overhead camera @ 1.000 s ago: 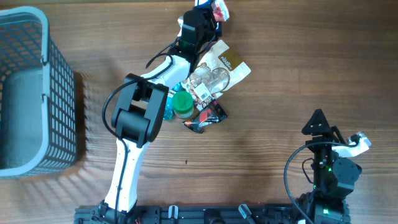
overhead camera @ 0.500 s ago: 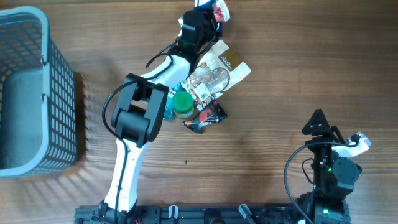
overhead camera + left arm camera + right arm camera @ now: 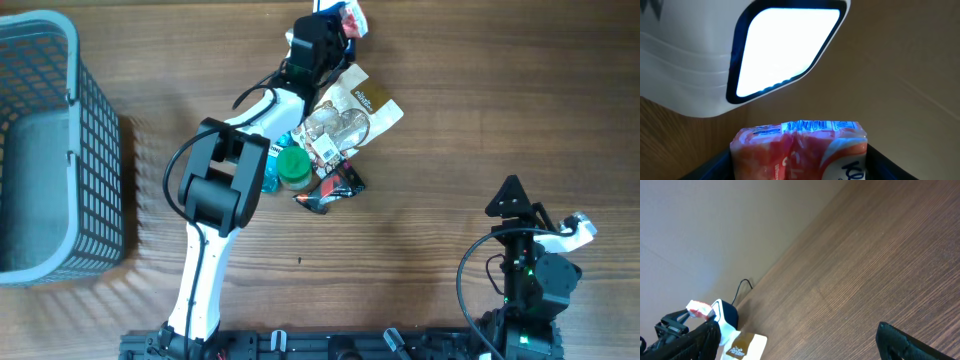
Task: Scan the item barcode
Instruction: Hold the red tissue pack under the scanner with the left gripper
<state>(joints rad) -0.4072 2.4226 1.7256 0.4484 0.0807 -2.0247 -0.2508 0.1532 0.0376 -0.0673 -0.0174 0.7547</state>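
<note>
The pink tissue pack [image 3: 799, 150] sits clamped between the two fingers of the left claw [image 3: 800, 169]. Its top seam is lit blue just below the scanner's [image 3: 785, 45] glowing window, at the table's [image 3: 450, 100] far side. The right claw [image 3: 512, 198] is spread wide and empty, well apart.

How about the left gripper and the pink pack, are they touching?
Touching. The left wrist view shows the pink pack held in the left gripper, its sides against both fingers.
</note>
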